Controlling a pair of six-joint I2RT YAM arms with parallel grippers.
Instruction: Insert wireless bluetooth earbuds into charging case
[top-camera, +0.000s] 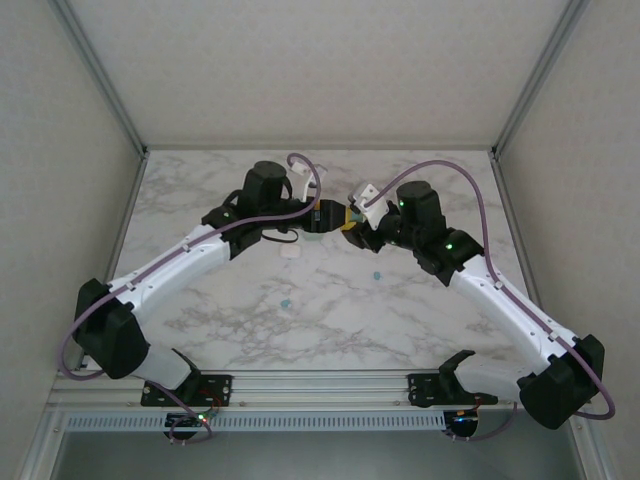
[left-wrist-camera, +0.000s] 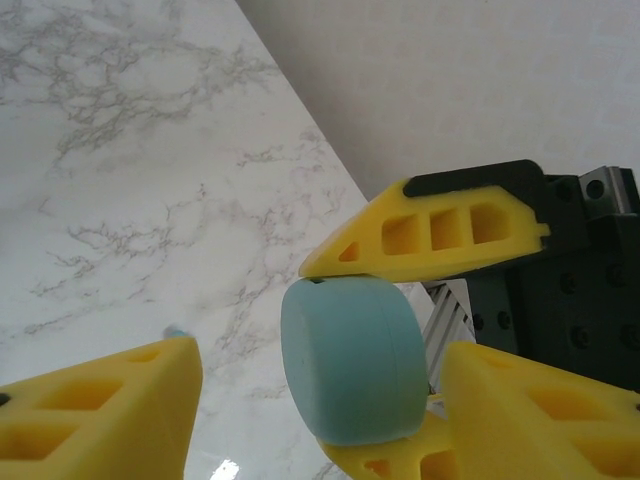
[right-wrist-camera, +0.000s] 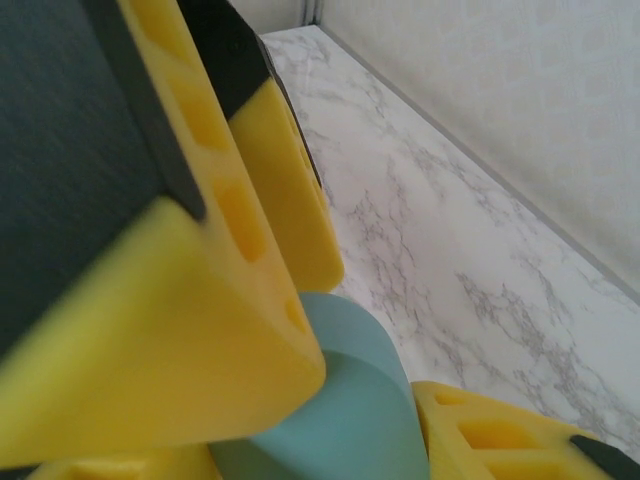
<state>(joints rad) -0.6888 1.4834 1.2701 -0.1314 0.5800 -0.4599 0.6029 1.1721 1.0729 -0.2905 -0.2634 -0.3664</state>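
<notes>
Above the far middle of the marble table (top-camera: 200, 330), the two arms meet, the right gripper (top-camera: 350, 220) pinching a rounded teal charging case (left-wrist-camera: 350, 360) between its yellow fingers. The left gripper (top-camera: 325, 213) stands spread on either side of that case, one finger (left-wrist-camera: 110, 410) clear of it. A teal-blue earbud (top-camera: 287, 301) and a second earbud (top-camera: 377, 274) lie apart on the marble nearer the bases.

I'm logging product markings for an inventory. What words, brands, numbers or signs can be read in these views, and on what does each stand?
None can be read.
The teal charging case shows a plain surface with no logo.
The marble table carries no label, number or sign.
</notes>
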